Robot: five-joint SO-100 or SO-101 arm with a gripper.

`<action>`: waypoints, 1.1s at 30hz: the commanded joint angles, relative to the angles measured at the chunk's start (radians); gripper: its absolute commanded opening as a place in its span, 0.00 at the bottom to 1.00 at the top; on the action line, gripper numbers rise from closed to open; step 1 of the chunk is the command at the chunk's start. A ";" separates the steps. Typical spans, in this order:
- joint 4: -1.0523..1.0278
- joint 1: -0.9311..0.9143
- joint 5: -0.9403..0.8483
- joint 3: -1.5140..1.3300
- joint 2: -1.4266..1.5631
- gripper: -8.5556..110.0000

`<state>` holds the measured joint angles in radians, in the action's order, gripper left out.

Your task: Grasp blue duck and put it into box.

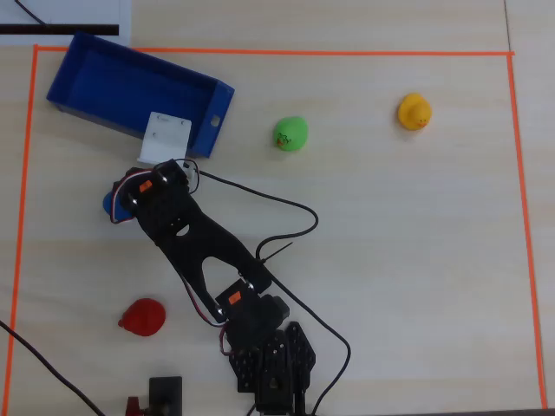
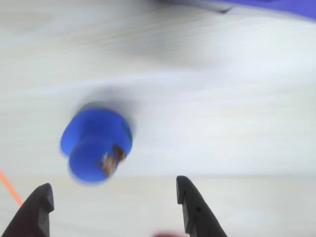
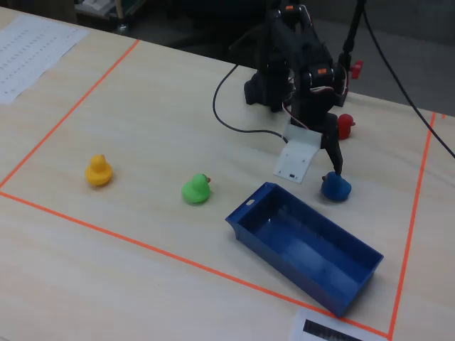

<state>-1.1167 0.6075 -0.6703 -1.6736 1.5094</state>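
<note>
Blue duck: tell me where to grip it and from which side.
Grip the blue duck across its round body, coming straight down from above. It sits upright on the table, apart from the box, and the open gripper looks wider than the body.

black arm (image 1: 204, 247), orange accents, black cables (image 1: 286, 217)

The blue duck (image 2: 96, 145) is sitting on the pale wood-grain surface (image 2: 222, 113), blurred, its beak end facing down in the wrist view. The tool (image 2: 114, 197) is hanging spread wide, two dark fingertips (image 2: 186, 195) showing below the duck, apart from it. A blue edge (image 2: 266, 6) is running along the top right.
</note>
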 commanded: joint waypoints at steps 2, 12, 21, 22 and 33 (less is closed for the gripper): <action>0.078 0.078 0.060 -0.006 -0.020 0.36; 0.225 0.107 0.123 -0.028 -0.126 0.36; 0.256 0.072 0.150 -0.018 -0.156 0.07; 0.261 0.067 0.156 -0.023 -0.150 0.07; -0.092 -0.127 0.161 0.364 0.072 0.07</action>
<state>-1.0677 0.5706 -0.5185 -1.5785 1.4987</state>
